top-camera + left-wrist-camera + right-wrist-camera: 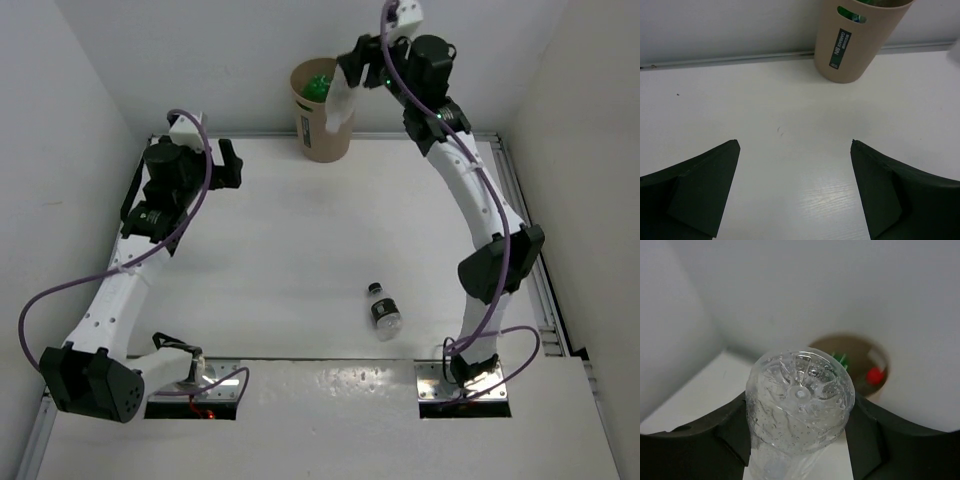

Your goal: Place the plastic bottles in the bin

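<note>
A: Where the right hand (pixel 349 78) hangs, high at the back of the worktop (pixel 290 250), what lies in it?
B: One clear bottle (pixel 800 395), clamped between both fingers, base toward the wrist camera, neck angled down over the near-right rim of the bin (pixel 320 140). A green bottle (pixel 320 88) and a red cap (pixel 873 375) show inside.
A: Arm poses?
B: Right arm stretched up and forward. Left hand (pixel 794 145) raised, fingers spread, gripping nothing, facing the bin. A loose bottle (pixel 383 311) lies on its side near the right base.
</note>
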Robot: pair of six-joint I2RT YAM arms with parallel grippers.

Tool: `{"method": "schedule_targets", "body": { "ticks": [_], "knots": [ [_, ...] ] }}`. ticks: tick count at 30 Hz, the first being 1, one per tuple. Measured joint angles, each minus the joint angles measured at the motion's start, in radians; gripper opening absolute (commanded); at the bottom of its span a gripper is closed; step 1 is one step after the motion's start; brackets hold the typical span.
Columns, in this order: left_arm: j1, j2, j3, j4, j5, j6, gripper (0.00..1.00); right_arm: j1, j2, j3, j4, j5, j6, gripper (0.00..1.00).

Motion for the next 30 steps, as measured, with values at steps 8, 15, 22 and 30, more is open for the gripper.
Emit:
{"method": "schedule_targets", "body": {
  "ticks": [8, 15, 22, 30],
  "knots": [
    [-0.003, 0.055, -0.008, 0.030, 0.027, -0.006, 1.00, -0.014, 0.158, 0.125, 0.721, 0.169, -0.080, 0.00],
    [-0.006, 0.062, -0.011, 0.037, 0.029, -0.009, 1.00, -0.019, 0.374, 0.146, 0.938, 0.188, -0.161, 0.00],
    [0.000, 0.062, -0.035, 0.047, 0.028, -0.013, 1.00, -0.044, 0.431, 0.093, 0.945, 0.192, -0.195, 0.00],
    [0.000, 0.063, -0.056, 0.045, 0.028, -0.013, 1.00, -0.063, 0.434, 0.048, 0.986, 0.194, -0.243, 0.00]
  ]
}}
